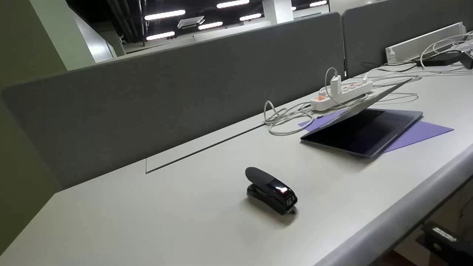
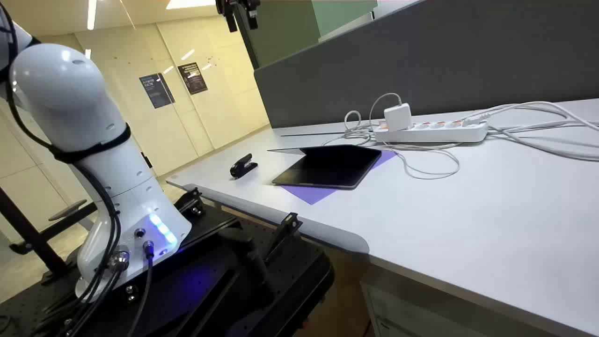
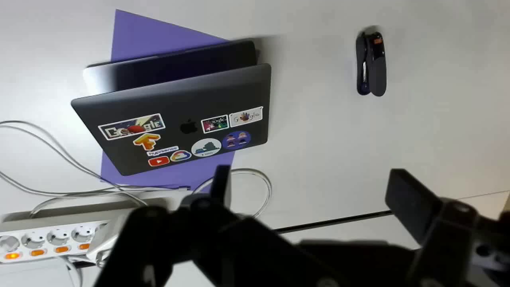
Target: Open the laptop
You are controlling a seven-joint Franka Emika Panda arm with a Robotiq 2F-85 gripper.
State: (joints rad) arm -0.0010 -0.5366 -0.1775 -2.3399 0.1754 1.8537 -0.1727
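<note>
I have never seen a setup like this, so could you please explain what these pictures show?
What you see in an exterior view is a white robot arm. Both exterior views come from cameras standing apart from the robot; the wrist view comes from a camera on the arm itself, looking down at a desk past the end effector, its two-fingered grasping part. On the desk, a laptop with its lid partly raised rests on a purple sheet. A black stapler lies to one side, and a white power strip stands near the gray partition. The end effector is open and holds nothing; the task is to open the laptop.
</note>
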